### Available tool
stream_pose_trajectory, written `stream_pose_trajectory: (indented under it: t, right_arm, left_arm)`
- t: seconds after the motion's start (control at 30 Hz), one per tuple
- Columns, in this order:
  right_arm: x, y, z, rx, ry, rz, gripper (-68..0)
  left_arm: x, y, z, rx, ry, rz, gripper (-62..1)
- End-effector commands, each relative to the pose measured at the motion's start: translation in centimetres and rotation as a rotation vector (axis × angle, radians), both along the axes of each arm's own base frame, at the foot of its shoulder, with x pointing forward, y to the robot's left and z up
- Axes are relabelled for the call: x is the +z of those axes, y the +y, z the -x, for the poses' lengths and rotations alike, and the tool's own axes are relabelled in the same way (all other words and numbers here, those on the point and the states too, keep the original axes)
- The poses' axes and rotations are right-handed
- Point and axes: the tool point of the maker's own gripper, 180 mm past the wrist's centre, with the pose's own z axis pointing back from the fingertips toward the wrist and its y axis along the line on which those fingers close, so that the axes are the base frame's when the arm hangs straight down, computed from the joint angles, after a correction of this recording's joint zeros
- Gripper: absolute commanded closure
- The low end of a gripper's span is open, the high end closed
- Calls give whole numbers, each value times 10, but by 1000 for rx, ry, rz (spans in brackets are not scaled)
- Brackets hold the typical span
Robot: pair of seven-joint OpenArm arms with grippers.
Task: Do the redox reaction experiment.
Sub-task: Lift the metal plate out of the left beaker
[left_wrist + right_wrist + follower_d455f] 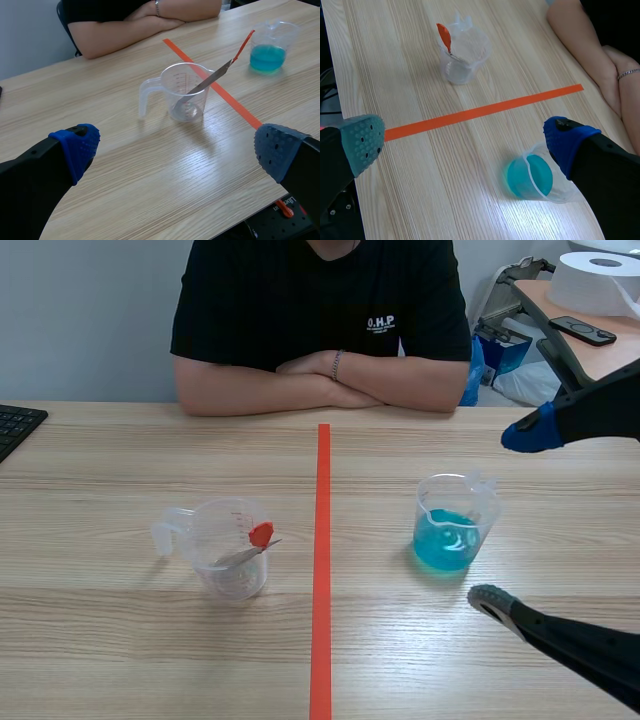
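Early stage, by appearance: the beaker of blue solution (447, 540) and the clear cup (230, 550) holding a red-ended metal tool (255, 545) stand apart on the surface (100, 640), unmixed. The right hand (510, 515), fingers spread, flanks the beaker; the left hand (176, 150) gapes empty, facing the cup.

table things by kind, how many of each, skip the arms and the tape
clear cups: 2
metal tool with a red handle: 1
keyboard: 1
total: 4
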Motion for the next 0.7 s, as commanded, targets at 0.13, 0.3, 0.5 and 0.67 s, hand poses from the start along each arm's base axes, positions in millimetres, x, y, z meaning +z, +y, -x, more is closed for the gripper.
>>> stream_pose_trajectory:
  t: [0.13,0.3,0.5,0.67]
  right_arm:
    - [9,1,-4,5,-18,-55,-679]
    - [3,2,-6,8,-1,-71,-679]
    - [-4,6,-11,17,13,-91,-679]
    - [-2,12,-12,35,7,-109,-679]
  left_arm:
    - [-16,10,-8,-13,38,-50,-623]
    - [-41,36,-13,25,78,-106,-623]
    - [-69,70,-10,75,135,-166,-623]
    - [-87,93,1,111,179,-197,-585]
